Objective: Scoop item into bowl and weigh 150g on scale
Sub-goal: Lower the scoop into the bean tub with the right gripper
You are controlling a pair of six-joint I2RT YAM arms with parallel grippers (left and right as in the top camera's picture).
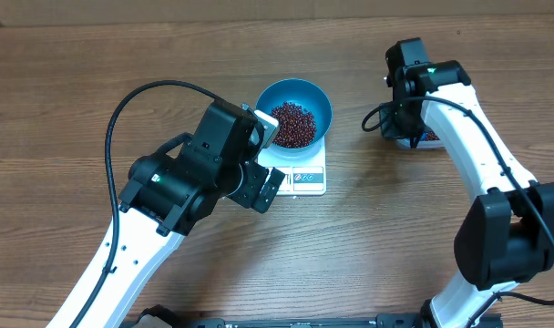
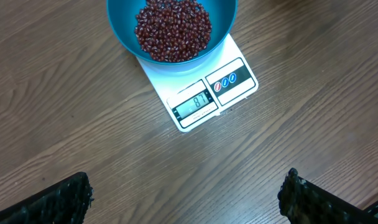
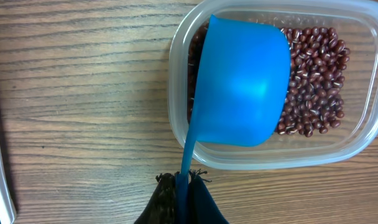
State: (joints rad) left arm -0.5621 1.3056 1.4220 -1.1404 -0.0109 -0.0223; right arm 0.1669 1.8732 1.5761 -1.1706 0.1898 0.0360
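On the wooden table (image 1: 76, 73) there is one white kitchen scale (image 2: 239, 62). One bright blue bowl (image 2: 124, 37) stands on it, holding a pile of dark red-brown beans (image 2: 173, 28). A second pile of beans (image 3: 313, 81) lies in one clear plastic tub (image 3: 179, 124), well apart on the right side.

The left gripper (image 2: 186, 205) hangs above bare wood near the scale's display edge. Its jaws are spread wide and it holds nothing. The right gripper (image 3: 186, 196) is closed on the handle of one blue scoop (image 3: 242, 81), which is over the tub.

From overhead the left arm covers one corner of the scale, and the right arm hides almost all of the tub. The scoop shows only its underside, so I cannot tell what it contains. The display digits are hard to read. The tub is cut off at the right edge of the right wrist view.
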